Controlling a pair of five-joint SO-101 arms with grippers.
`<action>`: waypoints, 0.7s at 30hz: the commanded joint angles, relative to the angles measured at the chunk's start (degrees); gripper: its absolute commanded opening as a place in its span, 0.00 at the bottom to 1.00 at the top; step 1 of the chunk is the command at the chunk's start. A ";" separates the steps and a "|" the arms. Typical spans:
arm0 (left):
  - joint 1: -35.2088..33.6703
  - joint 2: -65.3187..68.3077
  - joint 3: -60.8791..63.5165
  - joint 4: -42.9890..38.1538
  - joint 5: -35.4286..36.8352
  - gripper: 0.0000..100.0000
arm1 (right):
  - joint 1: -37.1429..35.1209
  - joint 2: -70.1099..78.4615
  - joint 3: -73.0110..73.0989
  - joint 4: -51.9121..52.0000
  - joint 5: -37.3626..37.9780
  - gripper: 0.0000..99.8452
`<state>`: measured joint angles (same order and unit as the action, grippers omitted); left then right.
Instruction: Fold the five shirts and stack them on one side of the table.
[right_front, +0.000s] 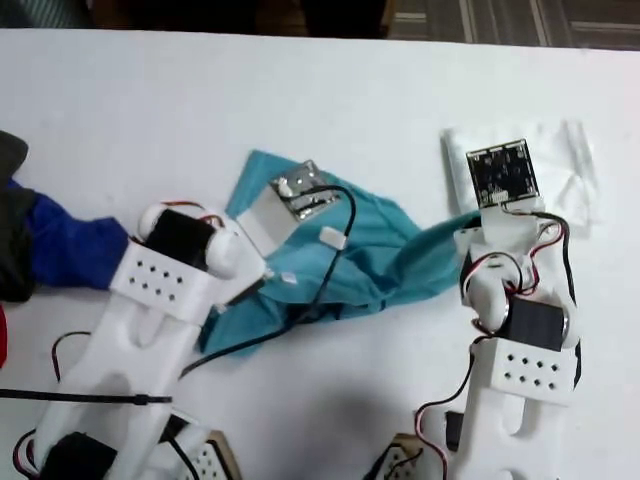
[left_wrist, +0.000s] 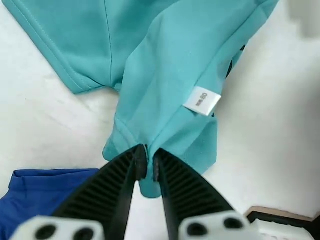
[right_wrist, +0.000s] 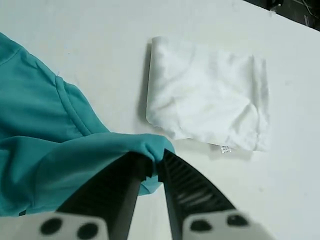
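A teal shirt (right_front: 370, 260) lies crumpled in the middle of the table between the two arms. My left gripper (left_wrist: 150, 167) is shut on a bunched edge of the teal shirt (left_wrist: 165, 65), near its white label (left_wrist: 202, 101). My right gripper (right_wrist: 156, 162) is shut on another fold of the teal shirt (right_wrist: 45, 150), drawing a corner out toward the right arm (right_front: 510, 330). A folded white shirt (right_front: 565, 170) lies flat at the right, just beyond the right gripper, and the right wrist view shows this white shirt (right_wrist: 210, 95) too.
A blue shirt (right_front: 70, 250) and a dark garment (right_front: 12, 225) are heaped at the table's left edge, with a bit of red cloth (right_front: 2, 335) below them. The blue shirt (left_wrist: 45, 200) lies close behind the left gripper. Black cables (right_front: 330, 280) trail over the teal shirt.
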<state>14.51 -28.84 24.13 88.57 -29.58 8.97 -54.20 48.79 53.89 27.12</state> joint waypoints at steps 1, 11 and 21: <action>0.44 -0.44 -1.71 -0.35 0.44 0.03 | 0.13 0.66 -0.26 -1.10 -2.99 0.02; 0.09 -0.09 -1.10 1.23 0.35 0.08 | 0.04 0.66 -0.26 -1.19 -4.84 0.02; 0.18 -0.44 -4.53 2.73 0.35 0.03 | 0.04 0.66 -0.26 -1.10 -4.84 0.02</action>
<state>14.51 -28.84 23.43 89.63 -29.58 8.97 -54.20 48.88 53.89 22.73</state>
